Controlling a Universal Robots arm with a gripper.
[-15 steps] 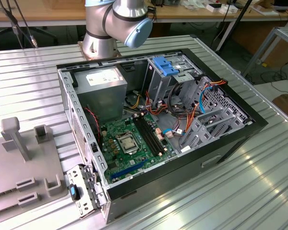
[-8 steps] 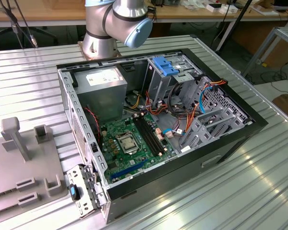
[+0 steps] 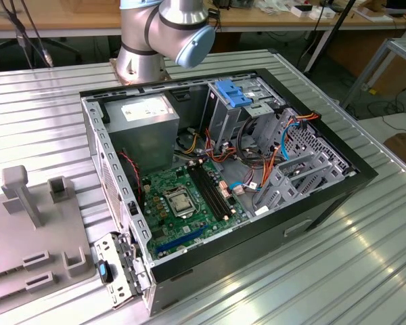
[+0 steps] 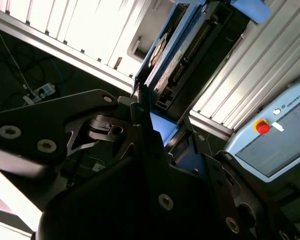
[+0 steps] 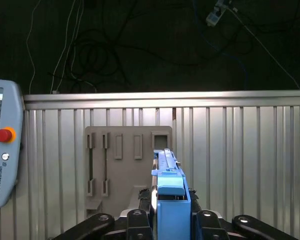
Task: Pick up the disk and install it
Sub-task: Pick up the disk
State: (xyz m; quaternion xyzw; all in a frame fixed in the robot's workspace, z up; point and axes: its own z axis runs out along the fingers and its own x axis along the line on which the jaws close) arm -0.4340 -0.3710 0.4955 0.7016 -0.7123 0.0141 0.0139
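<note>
Exterior view: 1 open computer case (image 3: 257, 245) is lying on its side on the ribbed metal worktop (image 3: 365, 271), with its motherboard (image 3: 189, 196) facing up. 1 drive cage (image 3: 238, 95) with blue tabs is sitting beside the power supply (image 3: 145, 125). The arm base (image 3: 145, 47) is standing behind the case. 1 grey fixture plate (image 3: 27, 250) is lying at the exterior view's left.

First wrist view: the pincer (image 5: 171, 212) is clamping the disk (image 5: 170, 192) edge-on above the worktop, in line with the fixture plate. 1 teach pendant (image 5: 2, 150) is lying nearby.

Second wrist view: the disk is projecting from between the fingers (image 4: 147, 145), its blue rails showing.
</note>
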